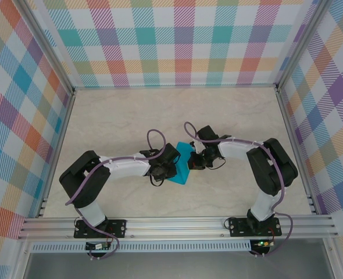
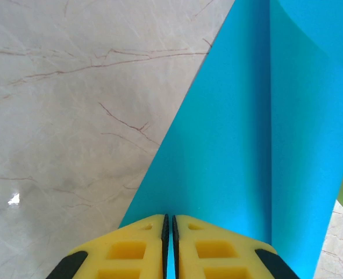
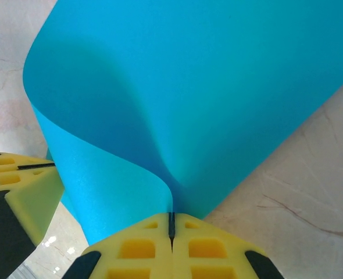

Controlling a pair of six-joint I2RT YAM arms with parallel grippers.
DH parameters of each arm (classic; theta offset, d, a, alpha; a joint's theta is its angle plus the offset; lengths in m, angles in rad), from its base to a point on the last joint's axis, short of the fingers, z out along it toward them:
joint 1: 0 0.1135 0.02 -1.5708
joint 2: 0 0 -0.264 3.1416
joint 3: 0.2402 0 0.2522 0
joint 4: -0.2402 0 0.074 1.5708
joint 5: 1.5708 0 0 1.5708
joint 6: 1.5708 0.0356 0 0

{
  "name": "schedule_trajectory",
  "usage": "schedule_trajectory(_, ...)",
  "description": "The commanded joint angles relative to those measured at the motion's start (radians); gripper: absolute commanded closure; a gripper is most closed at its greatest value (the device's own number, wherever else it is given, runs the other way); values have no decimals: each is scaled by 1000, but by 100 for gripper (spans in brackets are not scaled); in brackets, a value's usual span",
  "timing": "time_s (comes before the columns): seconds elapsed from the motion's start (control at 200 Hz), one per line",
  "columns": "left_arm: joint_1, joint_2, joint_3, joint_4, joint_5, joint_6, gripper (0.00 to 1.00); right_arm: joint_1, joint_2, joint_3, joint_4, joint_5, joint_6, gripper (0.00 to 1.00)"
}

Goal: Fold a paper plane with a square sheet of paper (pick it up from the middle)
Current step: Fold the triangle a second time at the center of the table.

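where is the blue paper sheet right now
The thin teal-blue square sheet of paper is near the middle of the marble table in the top view, curled between the left pincer and the right pincer, the right one shut on it and the left one slightly open.

bright, even light — slight glare

The paper [image 2: 241, 145] is thin, smooth and matt, with a fine grain and a soft sheen where it curls. The surface [image 2: 72, 116] looks like pale polished marble with brown veins, glossy enough to throw back a spot of light. The left tool [image 2: 170, 218] and right tool [image 3: 171, 216] have fingers of matt yellow plastic with black side parts. The frame [image 1: 177, 224] is dull silver metal; the walls [image 1: 183, 40] carry a matt checked print.
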Motion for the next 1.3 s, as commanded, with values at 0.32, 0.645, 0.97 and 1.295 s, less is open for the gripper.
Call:
schedule_trajectory(0.32, 1, -28, 5, -45, 1, 23, 87, 14, 50, 45, -27, 13, -22, 96)
schedule_trajectory(0.645, 0, -42, 9, -52, -1, 27, 86, 17, 34, 32, -39, 32, -25, 96)
schedule_trajectory(0.97, 0, -34, 5, -51, 1, 27, 87, 17, -9, 56, -68, 28, -28, 96)
schedule_trajectory(1.295, 1, -19, 11, -47, 10, 30, 87, 19, 15, 59, -57, 30, -27, 96)
